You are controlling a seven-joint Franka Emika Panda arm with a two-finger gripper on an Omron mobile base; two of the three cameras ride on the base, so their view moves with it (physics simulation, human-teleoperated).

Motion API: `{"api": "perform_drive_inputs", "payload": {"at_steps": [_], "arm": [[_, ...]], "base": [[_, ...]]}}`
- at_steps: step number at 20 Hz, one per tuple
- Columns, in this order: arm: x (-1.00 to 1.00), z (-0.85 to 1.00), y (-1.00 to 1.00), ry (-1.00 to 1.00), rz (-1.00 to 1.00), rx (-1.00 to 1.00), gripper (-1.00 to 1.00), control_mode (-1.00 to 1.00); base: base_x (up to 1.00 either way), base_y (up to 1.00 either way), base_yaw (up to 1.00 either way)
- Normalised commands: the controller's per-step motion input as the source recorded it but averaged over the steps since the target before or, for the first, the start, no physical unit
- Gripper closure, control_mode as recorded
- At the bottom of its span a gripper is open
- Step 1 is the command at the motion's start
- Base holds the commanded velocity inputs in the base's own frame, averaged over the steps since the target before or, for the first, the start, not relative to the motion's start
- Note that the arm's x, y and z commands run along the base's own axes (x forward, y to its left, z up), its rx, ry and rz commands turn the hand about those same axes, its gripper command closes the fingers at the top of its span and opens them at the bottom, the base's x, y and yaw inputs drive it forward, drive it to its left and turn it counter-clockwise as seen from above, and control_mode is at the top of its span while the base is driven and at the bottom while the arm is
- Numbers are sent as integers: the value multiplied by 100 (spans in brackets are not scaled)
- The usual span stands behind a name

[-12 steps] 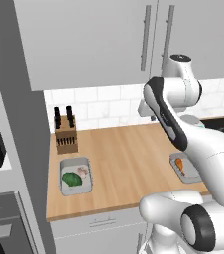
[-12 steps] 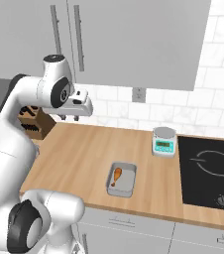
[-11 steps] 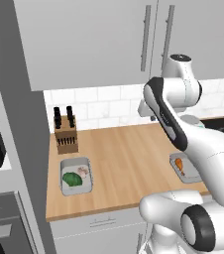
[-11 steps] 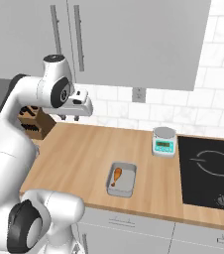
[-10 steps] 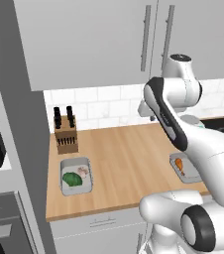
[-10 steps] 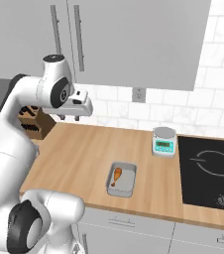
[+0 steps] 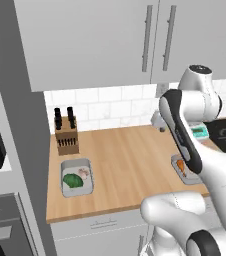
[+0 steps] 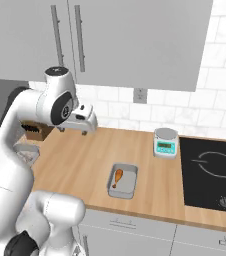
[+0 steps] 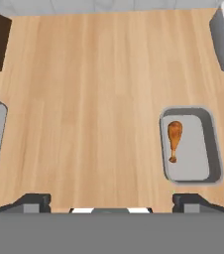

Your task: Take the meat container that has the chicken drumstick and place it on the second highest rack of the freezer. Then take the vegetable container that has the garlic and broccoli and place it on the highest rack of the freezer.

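On the wooden counter [image 9: 99, 74] the meat tray [image 9: 191, 145] with the drumstick [image 9: 174, 139] lies at four o'clock below the raised gripper [image 8: 87, 128], jaws apart, which should descend squarely over one tray wall.

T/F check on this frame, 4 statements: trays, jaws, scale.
1. The chicken drumstick lies in the meat container on the counter. True.
2. The gripper is clamped on that container. False: its jaws stand open, above the counter, holding nothing.
3. The broccoli and garlic share a tray near the knife block. True.
4. The kitchen scale sits on the cooktop. False: it sits on the wood beside it.
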Motion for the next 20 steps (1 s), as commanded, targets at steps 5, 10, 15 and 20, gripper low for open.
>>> {"api": "perform_drive_inputs", "payload": {"at_steps": [5, 10, 15, 20], "arm": [[-55, -66, -100, 0, -43, 21, -100, -100], [-4, -37, -100, 11, -51, 22, -100, -100], [4, -31, -100, 12, -47, 22, -100, -100], [10, -51, -65, 13, -28, 15, -100, -100]], "base": [[0, 0, 0], [0, 0, 0], [0, 0, 0], [0, 0, 0]]}}
